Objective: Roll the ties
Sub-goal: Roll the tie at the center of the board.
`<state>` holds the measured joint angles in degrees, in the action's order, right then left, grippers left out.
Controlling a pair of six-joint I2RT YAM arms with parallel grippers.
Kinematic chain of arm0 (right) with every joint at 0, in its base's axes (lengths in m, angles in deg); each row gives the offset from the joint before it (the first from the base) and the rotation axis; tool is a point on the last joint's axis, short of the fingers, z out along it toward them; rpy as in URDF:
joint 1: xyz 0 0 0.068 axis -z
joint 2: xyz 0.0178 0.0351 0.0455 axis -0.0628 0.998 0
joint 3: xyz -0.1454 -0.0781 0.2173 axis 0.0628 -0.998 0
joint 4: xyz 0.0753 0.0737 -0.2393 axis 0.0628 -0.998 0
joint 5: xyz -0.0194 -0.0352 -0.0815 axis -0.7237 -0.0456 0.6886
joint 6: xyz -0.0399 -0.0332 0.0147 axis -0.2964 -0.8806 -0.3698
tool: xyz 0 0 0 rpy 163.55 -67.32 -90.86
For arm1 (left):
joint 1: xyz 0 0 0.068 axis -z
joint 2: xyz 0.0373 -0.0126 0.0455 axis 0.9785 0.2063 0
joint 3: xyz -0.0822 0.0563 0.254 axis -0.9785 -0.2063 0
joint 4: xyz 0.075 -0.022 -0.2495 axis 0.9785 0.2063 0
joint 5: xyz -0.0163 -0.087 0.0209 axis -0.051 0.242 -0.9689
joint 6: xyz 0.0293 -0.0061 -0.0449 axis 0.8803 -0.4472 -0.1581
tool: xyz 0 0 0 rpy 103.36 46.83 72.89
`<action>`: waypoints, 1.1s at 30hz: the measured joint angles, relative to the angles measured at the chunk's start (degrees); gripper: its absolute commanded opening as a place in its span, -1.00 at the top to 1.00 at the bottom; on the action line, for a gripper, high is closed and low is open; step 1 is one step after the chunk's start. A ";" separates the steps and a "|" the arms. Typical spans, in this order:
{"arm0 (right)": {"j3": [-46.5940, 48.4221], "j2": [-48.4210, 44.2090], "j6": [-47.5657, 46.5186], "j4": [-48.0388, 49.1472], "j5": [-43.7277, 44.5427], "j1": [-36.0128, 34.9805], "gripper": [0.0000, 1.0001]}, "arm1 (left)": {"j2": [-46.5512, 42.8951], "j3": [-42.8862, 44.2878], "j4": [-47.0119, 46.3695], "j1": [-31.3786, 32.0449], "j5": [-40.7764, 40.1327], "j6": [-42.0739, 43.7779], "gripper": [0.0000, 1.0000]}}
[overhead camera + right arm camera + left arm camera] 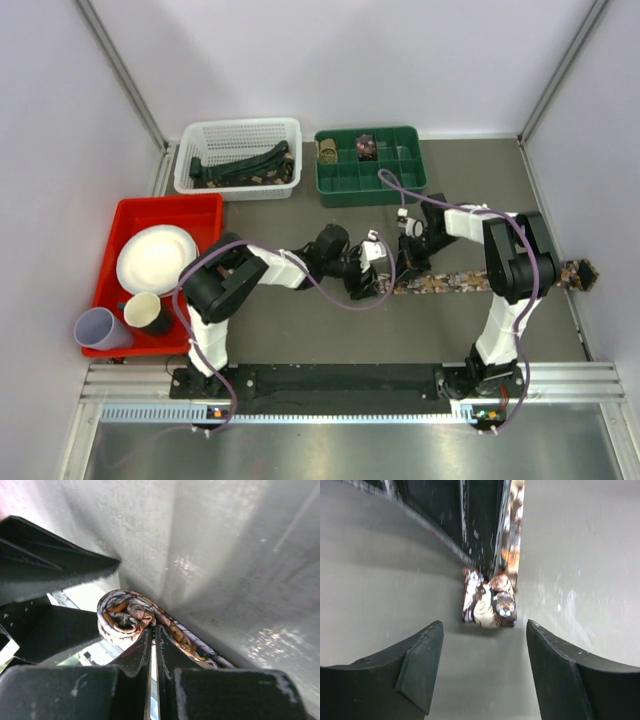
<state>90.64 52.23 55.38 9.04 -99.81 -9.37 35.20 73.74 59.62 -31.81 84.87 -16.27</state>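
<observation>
fabric first: the speckled tie [470, 281] lies flat along the tabletop [300, 335]. it runs from the right gripper [153, 629] out to that gripper's right, and its far tip lies past the right arm, near the side wall. the end nearest the grippers is wound into a small tight coil [489, 602] that rests on the tabletop.

the right gripper is closed, with only a sliver of light between its fingers. its tips sit right against the coil; whether any cloth is nipped between them i cannot tell. the unrolled strip passes just beside one of its fingers.

the left gripper [484, 624] is open, its fingers spread wide. the coil sits just ahead of the gap between its tips, and neither finger touches it. the two grippers face each other across the coil, close together.

well beyond the right gripper stands a green tray [345, 188] of compartments. two rolled ties [366, 147] sit in its back row, each in its own compartment. beyond the left gripper and off to its left is a white basket [190, 172] holding dark ties [245, 162] that lie long and loose. farther to the left gripper's left, a red tray [205, 208] carries a white plate [155, 258], a cream cup [142, 308] and a pale purple cup [100, 328].
</observation>
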 measured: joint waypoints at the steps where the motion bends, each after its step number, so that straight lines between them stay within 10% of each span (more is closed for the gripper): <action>1: 0.17 0.02 -0.07 -0.28 0.59 0.00 1.00 | 1.01 0.02 -2.54 0.02 0.83 -0.63 -0.36; 13: 0.59 0.04 -0.37 -1.29 2.78 0.00 1.00 | 6.64 2.08 -11.54 0.79 5.03 -4.07 0.17; 20: 1.46 0.85 -0.87 -2.10 2.16 -0.07 0.99 | 5.70 7.39 1.75 1.42 3.02 2.12 0.62; 33: 5.86 1.66 -5.86 -7.37 -1.44 1.44 -0.17 | 4.46 19.65 33.81 2.75 -7.08 15.26 0.86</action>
<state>96.49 53.89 49.52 1.67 -101.25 -7.93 39.66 93.39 93.43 -29.06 77.78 -1.02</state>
